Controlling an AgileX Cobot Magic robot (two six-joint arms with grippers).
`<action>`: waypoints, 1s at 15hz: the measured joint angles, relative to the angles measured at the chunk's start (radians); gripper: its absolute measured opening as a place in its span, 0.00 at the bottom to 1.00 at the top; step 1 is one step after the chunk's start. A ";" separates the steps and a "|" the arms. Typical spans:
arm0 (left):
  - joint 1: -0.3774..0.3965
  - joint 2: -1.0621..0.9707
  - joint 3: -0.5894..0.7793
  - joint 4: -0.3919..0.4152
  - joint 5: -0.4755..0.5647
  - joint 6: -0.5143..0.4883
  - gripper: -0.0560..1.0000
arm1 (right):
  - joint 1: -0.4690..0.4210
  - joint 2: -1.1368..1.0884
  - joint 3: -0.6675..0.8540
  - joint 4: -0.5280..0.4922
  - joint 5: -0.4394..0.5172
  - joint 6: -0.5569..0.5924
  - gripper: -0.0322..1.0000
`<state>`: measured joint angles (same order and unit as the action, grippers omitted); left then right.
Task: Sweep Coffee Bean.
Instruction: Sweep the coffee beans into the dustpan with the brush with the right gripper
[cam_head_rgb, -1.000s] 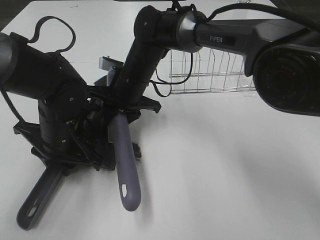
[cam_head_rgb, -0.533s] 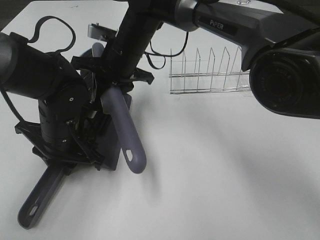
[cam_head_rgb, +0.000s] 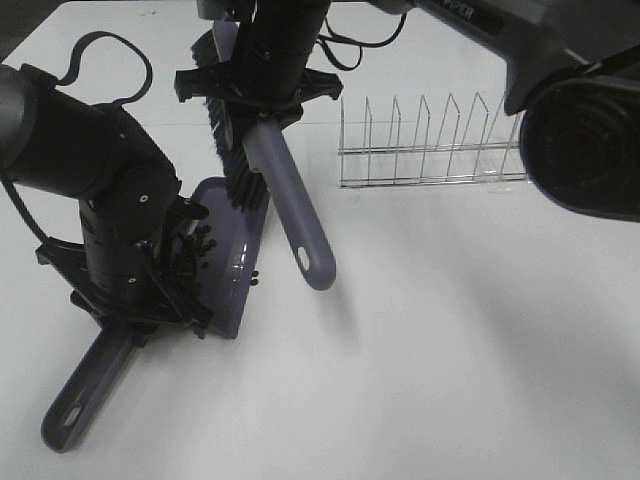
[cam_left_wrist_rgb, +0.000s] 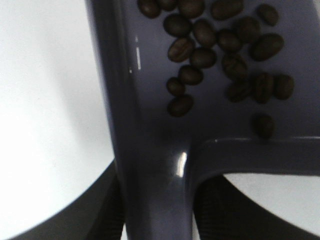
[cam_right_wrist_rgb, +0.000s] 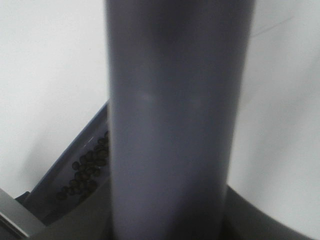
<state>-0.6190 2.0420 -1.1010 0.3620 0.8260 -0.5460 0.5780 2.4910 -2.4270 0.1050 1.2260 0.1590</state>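
Left gripper (cam_left_wrist_rgb: 157, 215) pinches the dustpan (cam_head_rgb: 235, 250) by its handle, pan level so the coffee beans (cam_left_wrist_rgb: 220, 55) lie pooled inside by the handle; right gripper (cam_head_rgb: 262, 95) clamps the brush (cam_head_rgb: 295, 215), bristles raised clear above the pan.

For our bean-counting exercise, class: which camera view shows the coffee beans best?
The left wrist view: the coffee beans lie close and distinct on the dustpan. The right wrist view shows them small beside the brush, whose handle fills the picture. The exterior high view shows only dark specks partly hidden by the left arm.
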 joint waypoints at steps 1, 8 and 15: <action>0.000 0.000 0.000 -0.005 -0.001 0.003 0.39 | -0.015 -0.031 0.028 -0.027 -0.001 -0.003 0.31; 0.021 -0.005 -0.001 -0.024 -0.007 0.003 0.39 | -0.094 -0.248 0.404 -0.156 -0.001 -0.003 0.31; 0.137 -0.151 0.006 -0.118 0.063 0.126 0.39 | -0.094 -0.271 0.481 -0.132 0.007 -0.002 0.31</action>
<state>-0.4820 1.8910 -1.0950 0.2440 0.8890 -0.4200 0.4840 2.2200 -1.9460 -0.0270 1.2330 0.1570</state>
